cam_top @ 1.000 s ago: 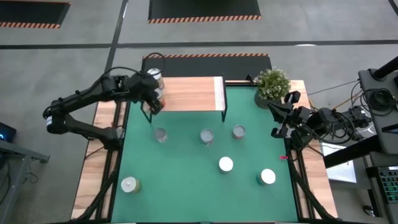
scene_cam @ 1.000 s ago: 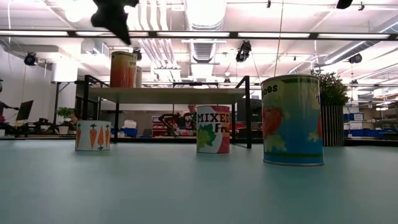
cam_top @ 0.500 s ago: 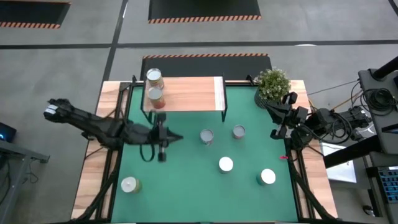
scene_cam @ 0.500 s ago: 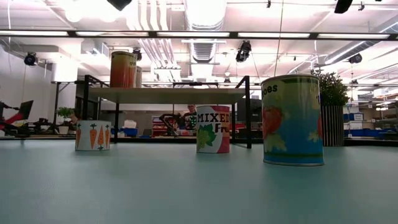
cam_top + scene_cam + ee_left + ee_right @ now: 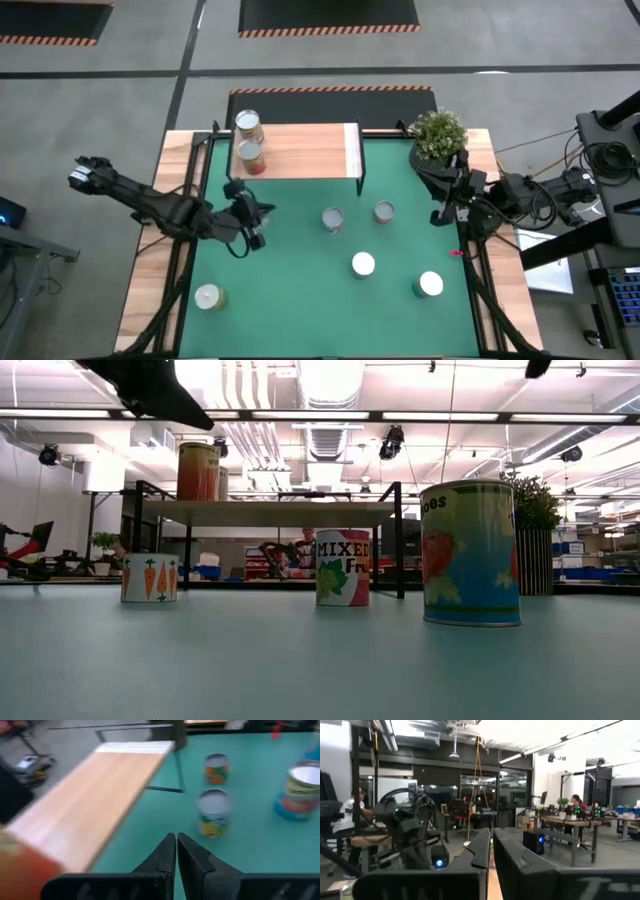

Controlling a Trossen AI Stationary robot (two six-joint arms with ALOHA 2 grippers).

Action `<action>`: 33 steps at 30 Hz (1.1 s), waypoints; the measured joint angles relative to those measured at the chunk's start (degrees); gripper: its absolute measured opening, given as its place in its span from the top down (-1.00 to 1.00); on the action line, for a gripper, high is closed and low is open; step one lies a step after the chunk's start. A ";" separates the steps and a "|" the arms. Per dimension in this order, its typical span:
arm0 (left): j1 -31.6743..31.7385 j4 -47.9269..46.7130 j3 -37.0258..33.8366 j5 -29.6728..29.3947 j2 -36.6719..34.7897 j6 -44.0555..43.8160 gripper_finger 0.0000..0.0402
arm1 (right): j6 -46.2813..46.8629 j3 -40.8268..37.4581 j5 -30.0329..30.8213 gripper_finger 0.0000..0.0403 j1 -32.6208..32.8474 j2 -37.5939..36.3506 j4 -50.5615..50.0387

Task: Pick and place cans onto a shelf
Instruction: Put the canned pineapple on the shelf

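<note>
The left gripper [image 5: 252, 222] hangs over the green mat [image 5: 300, 310] in front of the shelf [image 5: 300, 150], its fingers [image 5: 167, 855] pressed together and holding nothing. Two cans [image 5: 248, 125] stand on the shelf's left end, one just in front of the other. Six more cans sit on the mat: one under the left gripper, two near the middle [image 5: 333, 219], two toward the right front [image 5: 363, 264], one at the left front [image 5: 208, 297]. The right gripper [image 5: 440, 195] waits at the table's right edge by the plant [image 5: 438, 133], fingers closed and empty.
</note>
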 joint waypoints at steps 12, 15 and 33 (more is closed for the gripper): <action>4.20 -3.81 -2.31 -12.98 -7.46 -0.50 1.00 | 1.17 17.76 0.43 0.94 0.00 12.05 -13.40; 5.69 -4.09 -3.51 -12.98 -8.20 -0.06 1.00 | 1.23 21.30 0.43 0.94 -0.01 15.58 -14.56; 8.29 -5.78 -4.35 -12.98 -9.50 4.29 1.00 | 1.51 45.12 -0.84 0.94 -10.11 38.56 -30.40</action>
